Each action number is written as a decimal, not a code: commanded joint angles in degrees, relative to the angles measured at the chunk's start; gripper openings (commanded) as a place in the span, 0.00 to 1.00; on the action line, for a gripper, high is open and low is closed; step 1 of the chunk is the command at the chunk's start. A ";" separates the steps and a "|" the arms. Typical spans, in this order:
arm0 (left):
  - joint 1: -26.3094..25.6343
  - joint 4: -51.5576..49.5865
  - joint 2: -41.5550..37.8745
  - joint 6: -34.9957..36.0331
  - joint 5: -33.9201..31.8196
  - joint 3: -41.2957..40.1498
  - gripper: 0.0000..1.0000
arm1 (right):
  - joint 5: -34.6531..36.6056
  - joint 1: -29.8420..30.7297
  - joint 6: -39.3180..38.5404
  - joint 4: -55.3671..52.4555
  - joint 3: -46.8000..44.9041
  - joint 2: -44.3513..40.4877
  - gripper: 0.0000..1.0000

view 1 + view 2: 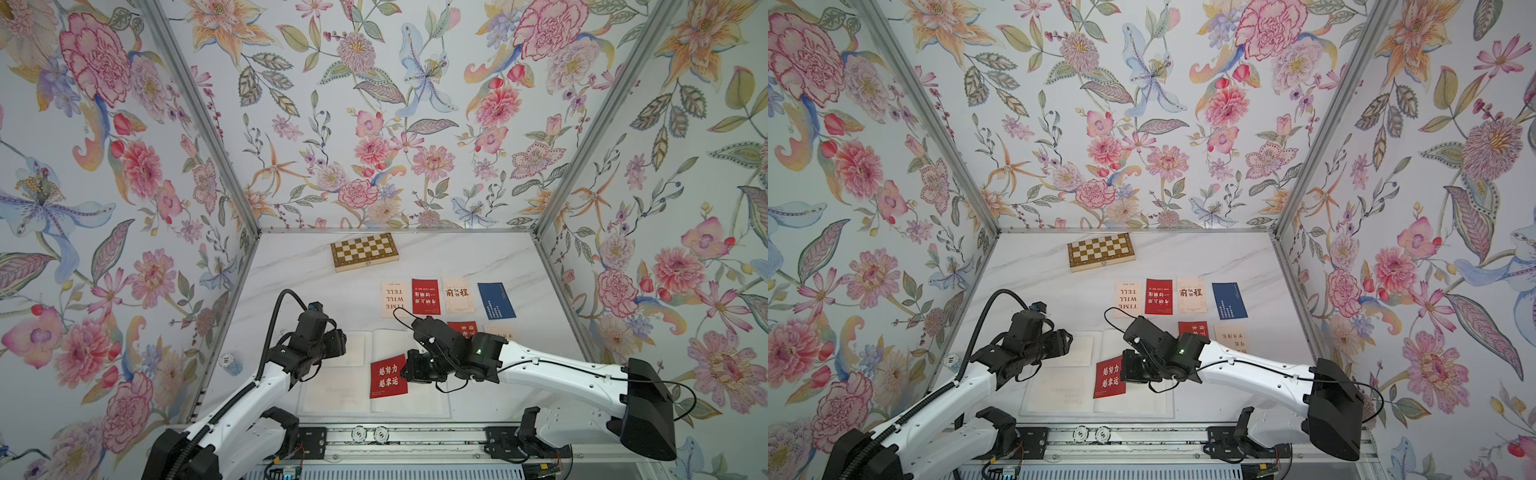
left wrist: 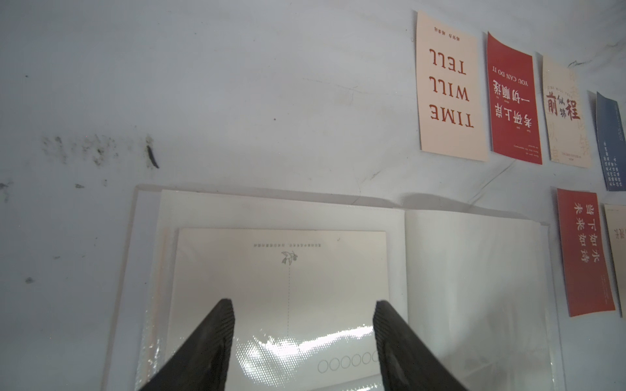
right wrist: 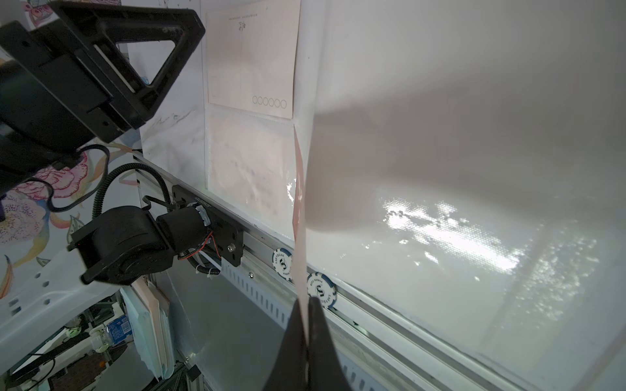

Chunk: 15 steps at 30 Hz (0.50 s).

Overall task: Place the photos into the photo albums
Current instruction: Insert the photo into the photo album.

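Right gripper [image 3: 306, 304] on red photo [image 1: 388, 376] edge

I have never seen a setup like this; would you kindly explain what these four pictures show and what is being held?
The machine is two robot arms, each ending in a two-fingered gripper. Two pictures look down from two overhead cameras; the other two come from cameras on the wrists. On the marble table lie an open white photo album, six loose cards beyond and beside it, and a chessboard box at the far end. The right gripper is shut on a red card over the album near its spine; its wrist view shows that card edge-on. The left gripper is open and empty over the left page, where a pale card already sits in a sleeve.
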 commanded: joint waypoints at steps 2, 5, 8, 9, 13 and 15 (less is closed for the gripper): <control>-0.54 1.10 0.06 2.09 -1.71 -0.37 0.65 | 2.57 1.07 2.09 -3.11 2.22 1.40 0.00; -0.65 1.97 0.65 2.53 -1.80 -0.75 0.65 | 2.90 1.12 2.50 -3.07 2.17 2.37 0.00; -0.75 2.55 0.46 2.80 -1.87 -1.01 0.65 | 3.23 1.71 2.96 -3.15 2.88 3.68 0.00; -0.72 2.59 0.18 2.82 -2.12 -1.02 0.65 | 3.40 1.94 3.03 -3.40 3.32 4.22 0.00; -0.76 2.47 -0.64 3.41 -2.50 -1.26 0.65 | 3.78 2.57 3.38 -3.87 4.20 5.59 0.00; -0.78 2.30 -0.68 3.94 -2.51 -1.21 0.65 | 3.64 2.69 3.67 -3.88 4.40 6.08 0.00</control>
